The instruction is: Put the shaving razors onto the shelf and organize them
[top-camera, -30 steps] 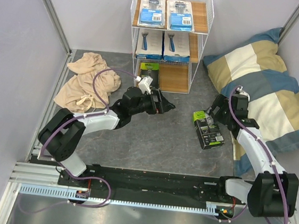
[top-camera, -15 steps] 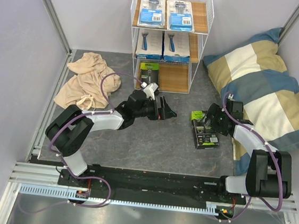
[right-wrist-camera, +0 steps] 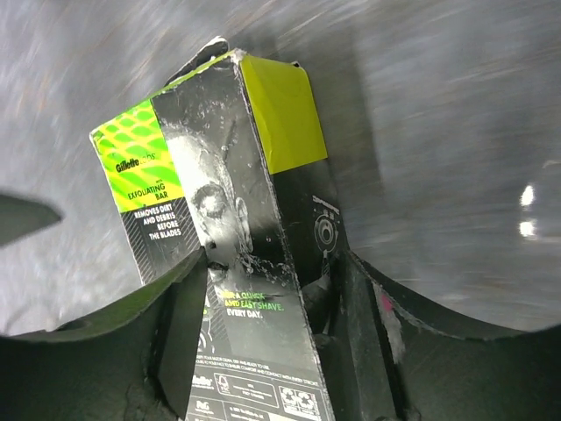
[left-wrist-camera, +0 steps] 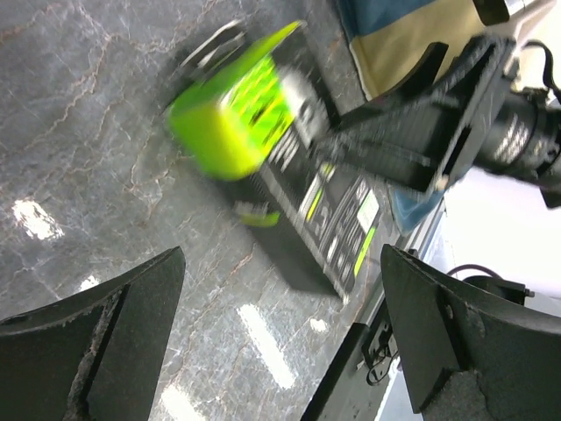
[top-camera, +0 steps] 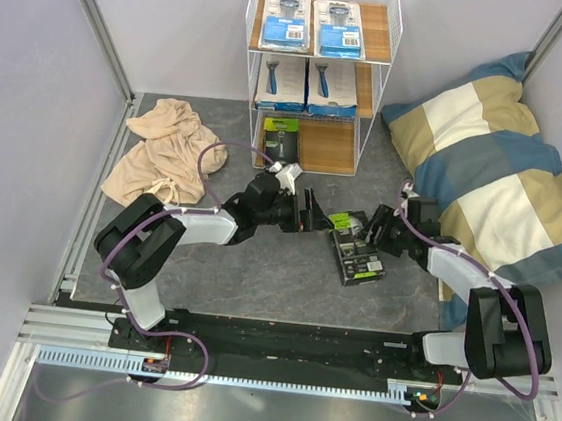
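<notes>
Jaws of the right tool (top-camera: 372, 231) clamp a black-and-green box (top-camera: 355, 253) in front of the shelf (top-camera: 328, 147); the left tool (top-camera: 306, 211), jaws wide apart, sits nearer the shelf.

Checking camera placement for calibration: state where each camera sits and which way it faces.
Top external: above and behind, looking down toward the shelf; both arms show whole.
Left wrist: on the left arm, facing the black-and-green box past its own open left gripper; the right gripper shows beyond.
Right wrist: on the right arm, looking along its own fingers, closed on the box.
Shared: all three see that box.
</notes>
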Motion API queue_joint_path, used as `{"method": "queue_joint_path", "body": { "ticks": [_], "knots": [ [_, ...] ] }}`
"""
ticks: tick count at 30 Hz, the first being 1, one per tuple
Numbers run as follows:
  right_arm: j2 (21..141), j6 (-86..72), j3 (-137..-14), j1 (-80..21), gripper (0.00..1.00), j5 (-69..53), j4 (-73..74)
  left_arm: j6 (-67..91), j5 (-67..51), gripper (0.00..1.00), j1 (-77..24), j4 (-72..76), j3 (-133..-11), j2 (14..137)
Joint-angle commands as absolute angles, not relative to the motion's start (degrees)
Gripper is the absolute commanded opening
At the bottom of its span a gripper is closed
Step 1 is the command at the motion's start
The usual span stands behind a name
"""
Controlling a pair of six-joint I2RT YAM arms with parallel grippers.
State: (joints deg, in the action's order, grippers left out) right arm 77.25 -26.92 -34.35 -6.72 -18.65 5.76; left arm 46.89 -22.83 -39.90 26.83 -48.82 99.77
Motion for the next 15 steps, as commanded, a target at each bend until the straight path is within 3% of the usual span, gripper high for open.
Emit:
{"method": "queue_joint_path", "body": {
  "ticks": [1,15],
  "knots": [
    [77.08,-28.56,-31.55,-14.65,0.64,-19.69,7.21,48.95,-23.99,0.99,-40.34,27.6,-48.17,99.67],
    [73.3,-35.86,-25.75,-25.91,0.6,-21.88,5.36,54.31,-18.9,0.94,-42.71,17.49,-34.29,86.67]
  ]
}}
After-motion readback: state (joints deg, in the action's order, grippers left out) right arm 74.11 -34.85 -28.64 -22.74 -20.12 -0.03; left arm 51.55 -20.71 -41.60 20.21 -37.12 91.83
